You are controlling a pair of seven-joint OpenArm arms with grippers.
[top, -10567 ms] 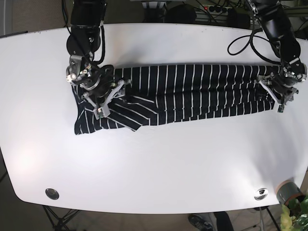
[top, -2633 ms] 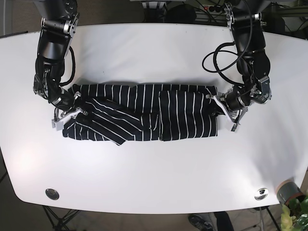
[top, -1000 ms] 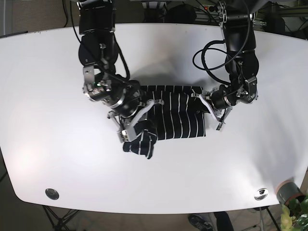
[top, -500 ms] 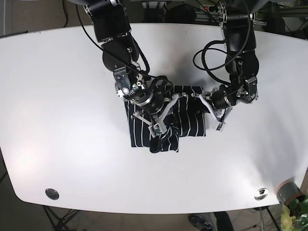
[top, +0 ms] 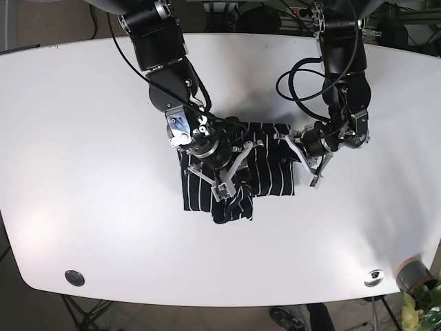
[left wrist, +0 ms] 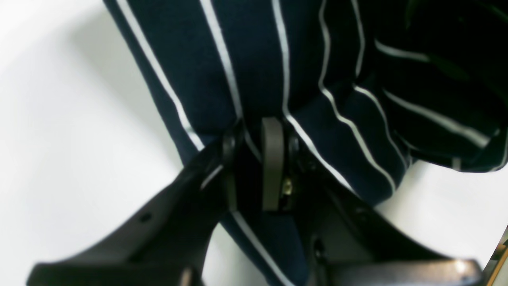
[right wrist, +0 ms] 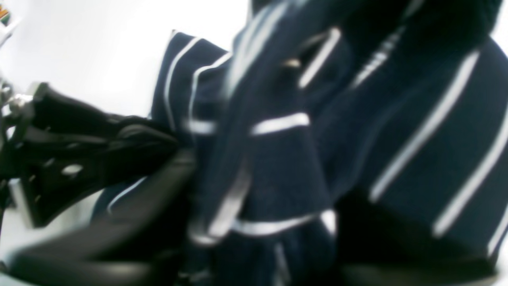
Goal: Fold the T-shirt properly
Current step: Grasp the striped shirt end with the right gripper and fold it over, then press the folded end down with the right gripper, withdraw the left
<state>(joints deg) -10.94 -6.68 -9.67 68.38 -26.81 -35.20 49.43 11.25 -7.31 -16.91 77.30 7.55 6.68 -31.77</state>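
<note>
The navy T-shirt [top: 270, 164] with thin white stripes lies as a compact folded bundle at the table's middle. My right gripper [top: 226, 185] sits over its left half, partly open around a bunched end of cloth that hangs toward the front edge [top: 233, 207]. In the right wrist view the striped fabric [right wrist: 416, 139] fills the frame, blurred, gathered at the gripper [right wrist: 238, 206]. My left gripper [top: 305, 157] is at the shirt's right edge. In the left wrist view it [left wrist: 254, 159] is shut on a fold of the T-shirt [left wrist: 254, 59], with a grey pad [left wrist: 273, 171] pressed into the cloth.
The white table [top: 83, 138] surrounds the shirt on all sides. Two round metal fittings [top: 74, 277] [top: 374, 277] sit near the front edge. A potted plant [top: 415, 279] stands off the front right corner. Cables loop from the left arm [top: 303, 76].
My right gripper has carried the shirt's left end rightward over the bundle, and the shirt is now much shorter. The left gripper has taken hold at the right edge.
</note>
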